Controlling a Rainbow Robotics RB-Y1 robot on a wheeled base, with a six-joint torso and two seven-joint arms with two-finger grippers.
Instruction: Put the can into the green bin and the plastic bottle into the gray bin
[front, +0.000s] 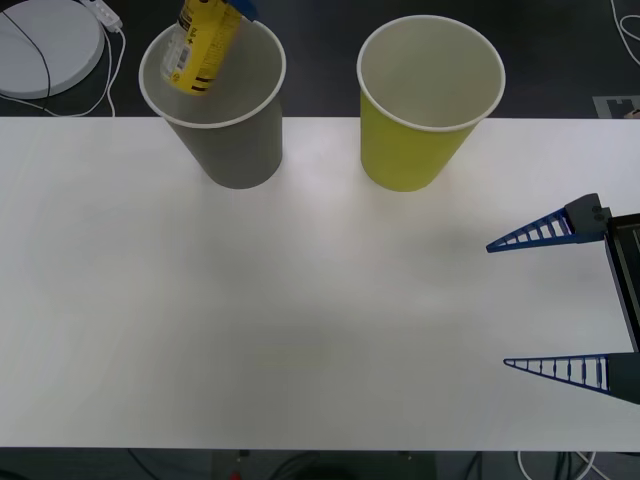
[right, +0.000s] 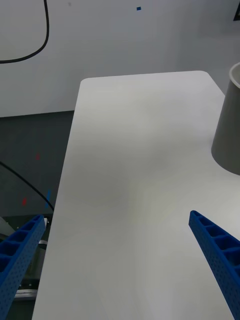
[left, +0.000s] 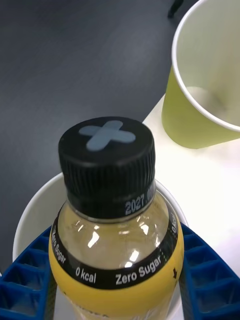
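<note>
From the front view I have the plastic bottle (front: 203, 42) tilted over the mouth of the gray bin (front: 225, 120), at the far left of the white table (front: 300, 320). Its lower end dips inside the bin's white rim while its upper part leans away toward the far edge. A blue fingertip (front: 245, 8) of the left gripper (left: 117, 280) shows just above the bottle at the picture's top edge.

In the left wrist view, the left gripper's ribbed blue fingers (left: 25, 285) are at both sides of the bottle's yellow body, opening to release it below the black cap (left: 106, 160). The cap carries a pale cross mark. The gray bin's rim curves behind the bottle, and the green bin (left: 200, 100) stands beside it.

The green bin (front: 425, 105) stands upright to the right of the gray bin, apart from it.

The right gripper (front: 550, 300) hangs over the table's right edge, well apart from both bins. Its two fingers are spread wide with nothing between them.
</note>
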